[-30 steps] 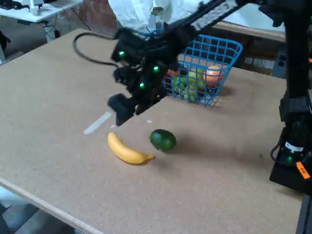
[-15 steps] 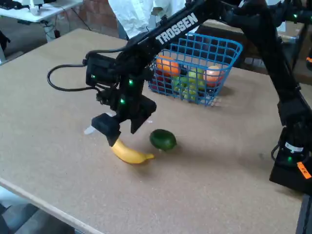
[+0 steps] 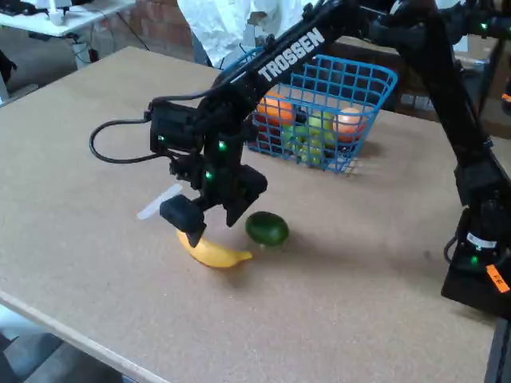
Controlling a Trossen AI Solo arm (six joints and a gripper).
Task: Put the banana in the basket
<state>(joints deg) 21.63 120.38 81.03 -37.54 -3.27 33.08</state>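
Note:
The yellow banana (image 3: 214,253) lies on the tan table near the front in the fixed view, its left end hidden under the gripper. My gripper (image 3: 211,217) hangs just above it, open, with one finger (image 3: 183,214) over the banana's left end and the other toward the green fruit. Nothing is between the fingers. The blue wire basket (image 3: 374,74) stands behind at the back, holding several fruits.
A round dark-green fruit (image 3: 267,228) sits right beside the banana's right end. A white strip (image 3: 159,202) lies left of the gripper. The arm's base (image 3: 479,263) stands at the right edge. A crumpled white sheet (image 3: 227,22) is behind the table. The table's front edge (image 3: 72,331) runs diagonally.
The gripper came down closer to the banana. In the last half second it shifted slightly right and lower over it. Banana and green fruit have not moved.

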